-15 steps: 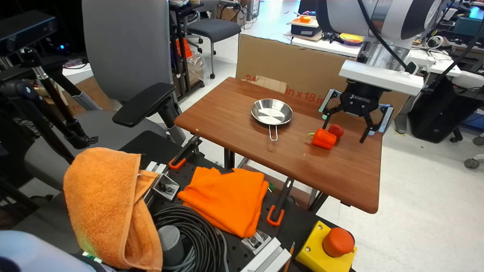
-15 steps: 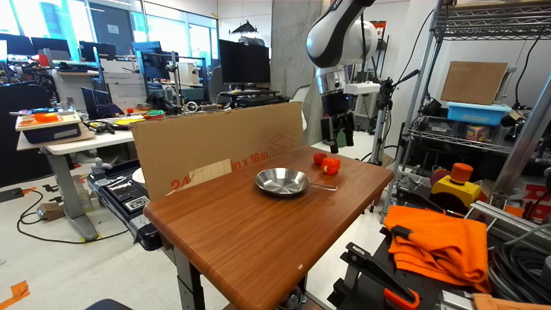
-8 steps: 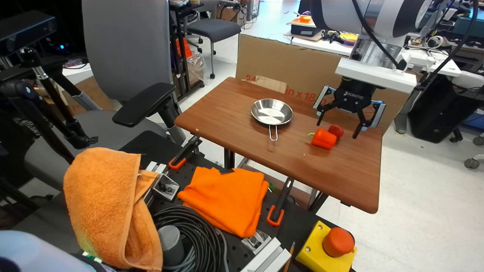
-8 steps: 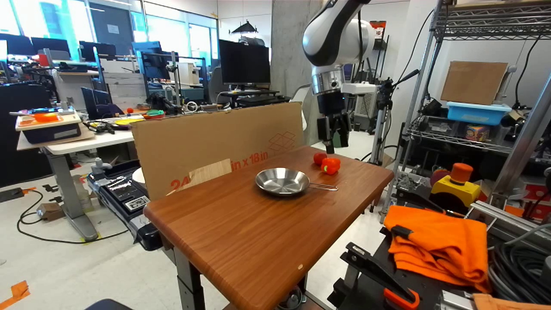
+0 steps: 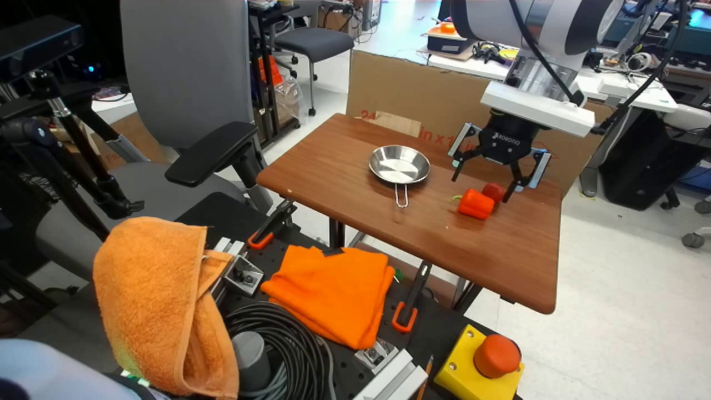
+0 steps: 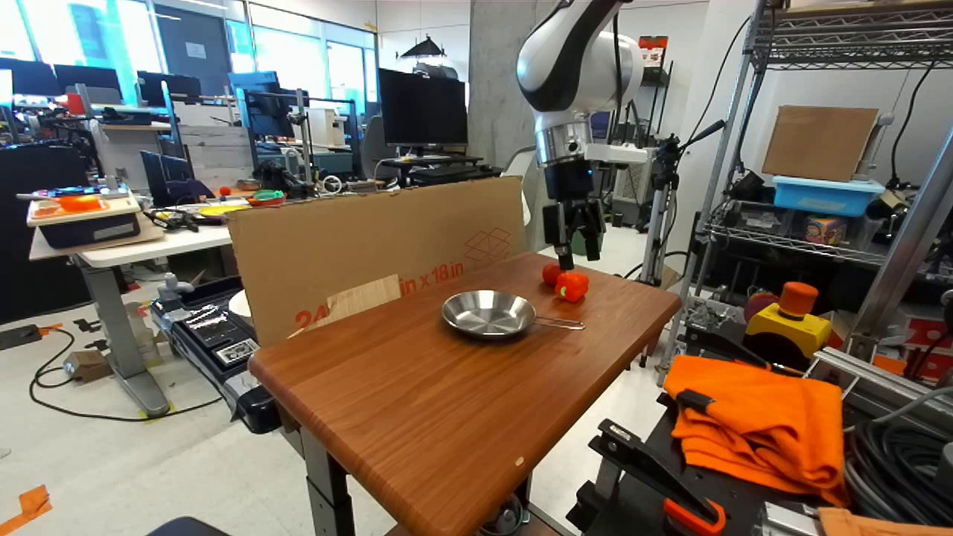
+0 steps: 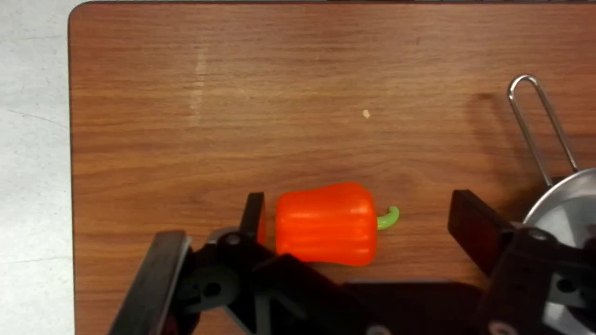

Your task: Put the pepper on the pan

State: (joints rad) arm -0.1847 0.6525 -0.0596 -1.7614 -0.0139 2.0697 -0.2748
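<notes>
Two fingers of the gripper stand wide apart, holding nothing. Below the jaws, on the wood-grain tabletop, the orange-red bell pepper lies on its side. In the wrist view its long axis runs roughly along the line from finger to finger: the blunt end sits close to one finger, the green stem points towards the other, with more of the gap left on that side. Closing at this angle would probably pinch it end to end, so turning the jaws across its narrower body looks the better choice; failing that, the gap should be centred over it. How high the fingers hang above it is hard to judge.

One round red piece, tomato or apple I cannot tell, lies touching or just beside the pepper in both exterior views, and seems to be under the jaws too; a descending finger might nudge it. The steel frying pan rests outside the jaws, beyond the stem-side finger, so the carry should go that way.
</notes>
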